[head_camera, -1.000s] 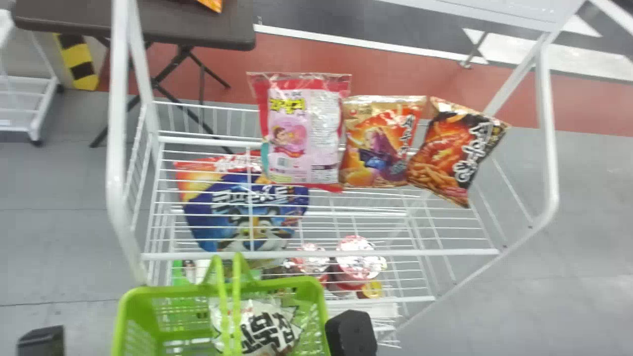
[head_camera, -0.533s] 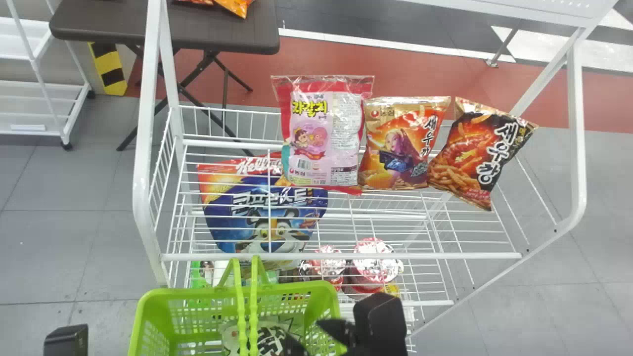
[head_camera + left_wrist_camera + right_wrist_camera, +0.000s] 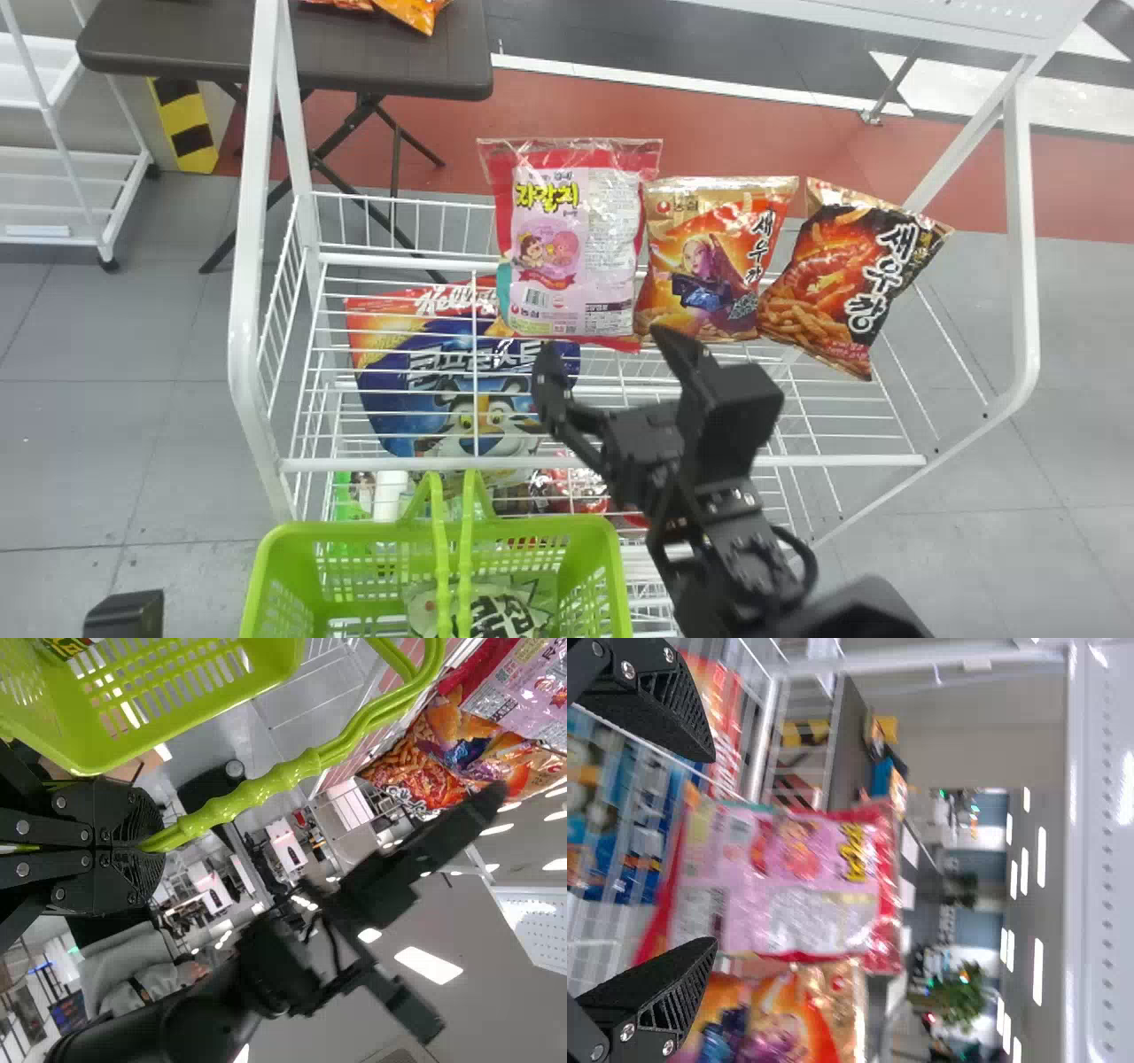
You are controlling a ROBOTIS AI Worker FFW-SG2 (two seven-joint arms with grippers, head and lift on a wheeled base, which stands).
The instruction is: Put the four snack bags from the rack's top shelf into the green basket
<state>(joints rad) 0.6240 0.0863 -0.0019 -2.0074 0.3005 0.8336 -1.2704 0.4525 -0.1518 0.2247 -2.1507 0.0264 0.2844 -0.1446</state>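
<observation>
Over the rack's front, my right gripper points at the pink snack bag, its two fingers apart. The orange bag and the black-and-orange bag stand to the right on the top shelf. In the right wrist view the right gripper is open, with the pink bag just beyond its fingers. The green basket holds a white snack bag. At bottom left is part of the left gripper's arm; in the left wrist view the left gripper is closed on the basket handle.
A blue cereal bag and red cups are on the lower shelf. White rack posts rise on both sides. Behind stands a dark table with orange bags on it.
My right arm has moved up and forward from beside the basket to the pink bag. The basket and left arm stay almost where they were.
</observation>
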